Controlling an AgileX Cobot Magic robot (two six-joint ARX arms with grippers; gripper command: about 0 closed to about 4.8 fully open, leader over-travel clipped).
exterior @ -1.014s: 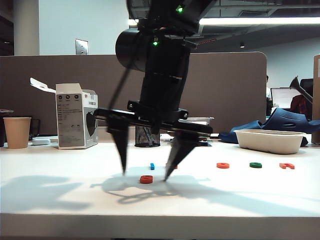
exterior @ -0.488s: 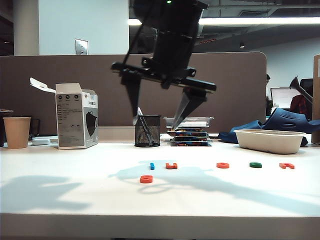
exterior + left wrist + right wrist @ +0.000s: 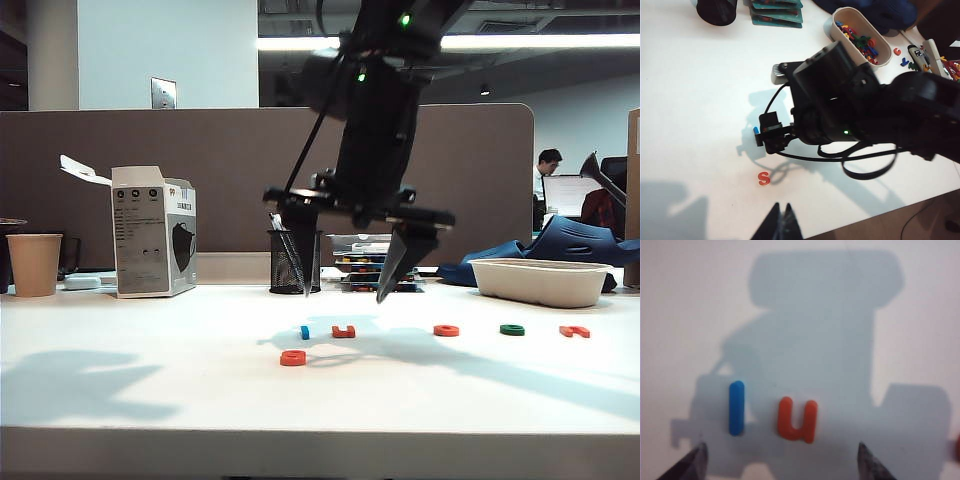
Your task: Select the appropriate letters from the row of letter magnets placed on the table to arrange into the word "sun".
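Bright ceiling strip lights (image 3: 500,42) lit the scene from above. Soft grey arm shadows fell across the white table (image 3: 120,400). The right wrist view was blurred; the others were fairly sharp.

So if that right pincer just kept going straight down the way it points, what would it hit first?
Most likely the orange-red "u". The right pincer hangs open above the table, and its own camera shows the "u" between the tips, with the blue magnet beside it. Depth is hard to judge.

right hand (image 3: 345,292) spread wide, aloft | left hand (image 3: 781,227) closed
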